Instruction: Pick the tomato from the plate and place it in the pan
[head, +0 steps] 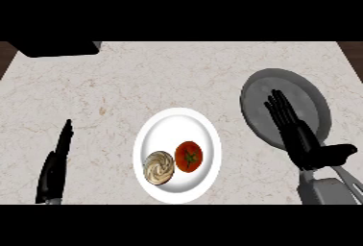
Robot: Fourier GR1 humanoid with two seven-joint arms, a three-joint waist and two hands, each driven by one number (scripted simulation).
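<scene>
tomato (188, 156) is still sat on the plate (177, 122) bottom centre; right hand (294, 129) is held over the pan (259, 96), fingers straight, nothing gripped.

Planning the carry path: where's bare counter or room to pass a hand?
Bare counter: the wide stretch above the plate, and the strip between plate and left hand. The gap between plate and pan is narrow. Crowded: right hand over the pan; tomato beside a swirled pastry.

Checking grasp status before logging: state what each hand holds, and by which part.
Nothing is held. The right hand is open, fingers straight, over the pan. The left hand rests open at the left. The tomato lies on the plate.
</scene>
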